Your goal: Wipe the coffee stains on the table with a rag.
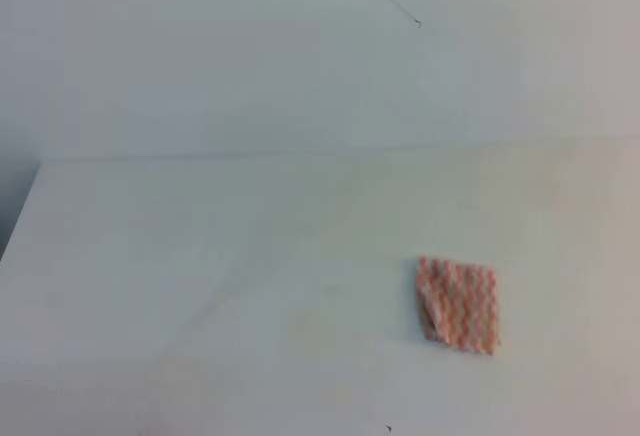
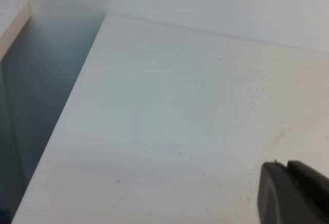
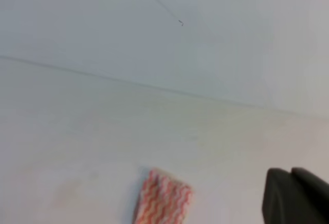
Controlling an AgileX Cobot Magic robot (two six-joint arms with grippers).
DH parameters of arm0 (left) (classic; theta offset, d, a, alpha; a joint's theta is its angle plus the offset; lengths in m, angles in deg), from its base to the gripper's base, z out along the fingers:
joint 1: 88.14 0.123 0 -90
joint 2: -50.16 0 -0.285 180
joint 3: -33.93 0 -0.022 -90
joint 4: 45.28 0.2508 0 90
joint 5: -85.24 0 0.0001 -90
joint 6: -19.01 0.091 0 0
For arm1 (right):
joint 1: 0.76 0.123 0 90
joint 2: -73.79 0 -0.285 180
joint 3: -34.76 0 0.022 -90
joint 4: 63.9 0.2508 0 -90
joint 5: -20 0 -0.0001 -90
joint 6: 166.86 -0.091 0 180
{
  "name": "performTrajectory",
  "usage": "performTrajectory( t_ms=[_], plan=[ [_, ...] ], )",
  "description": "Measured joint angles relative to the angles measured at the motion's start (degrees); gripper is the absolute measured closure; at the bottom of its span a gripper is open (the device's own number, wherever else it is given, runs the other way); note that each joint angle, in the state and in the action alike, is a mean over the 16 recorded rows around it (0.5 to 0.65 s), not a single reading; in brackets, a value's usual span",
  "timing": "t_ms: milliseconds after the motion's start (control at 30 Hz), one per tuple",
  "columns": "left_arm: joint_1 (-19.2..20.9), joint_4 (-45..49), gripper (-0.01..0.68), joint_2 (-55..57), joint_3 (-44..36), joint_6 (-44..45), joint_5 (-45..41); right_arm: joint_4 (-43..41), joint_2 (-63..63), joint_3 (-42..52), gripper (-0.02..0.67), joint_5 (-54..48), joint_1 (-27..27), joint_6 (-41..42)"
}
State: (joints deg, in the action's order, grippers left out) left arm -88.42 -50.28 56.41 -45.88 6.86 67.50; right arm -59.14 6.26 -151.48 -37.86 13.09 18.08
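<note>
Rag: small folded pink-and-white zigzag cloth lying flat on the white bench, one corner curled
Handling: likely light, soft, limp; pinch the raised curled corner or bunch its middle
Stain: faint beige smear just left of rag
Right fingers: together, empty, right of rag
Left fingers: together, empty

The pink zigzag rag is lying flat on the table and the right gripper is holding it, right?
Not quite. The rag does lie on the table, but nothing is holding it. The right wrist view shows the right gripper off to the side, apart from the cloth; the exterior high view shows the rag alone.
</note>
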Motion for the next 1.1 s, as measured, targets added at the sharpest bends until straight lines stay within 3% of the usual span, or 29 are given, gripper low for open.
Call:
performTrajectory(
  t_ms=[433,667,867,1100],
  plan=[
    [0.0,0.0,0.672,0.0,0.0,0.0,0.0,0.5,3.4,0.2,0.649,-2.6,0.0,-4.0],
    [0.0,0.0,0.672,0.0,0.0,0.0,0.0,-2.8,8.6,4.0,0.649,4.4,-0.8,-2.2],
    [0.0,0.0,0.672,0.0,0.0,0.0,0.0,-7.8,20.0,16.2,0.649,17.0,-3.7,-1.8],
    [0.0,0.0,0.672,0.0,0.0,0.0,0.0,-11.6,38.5,39.3,0.649,30.2,-9.6,-3.0]
  ],
)
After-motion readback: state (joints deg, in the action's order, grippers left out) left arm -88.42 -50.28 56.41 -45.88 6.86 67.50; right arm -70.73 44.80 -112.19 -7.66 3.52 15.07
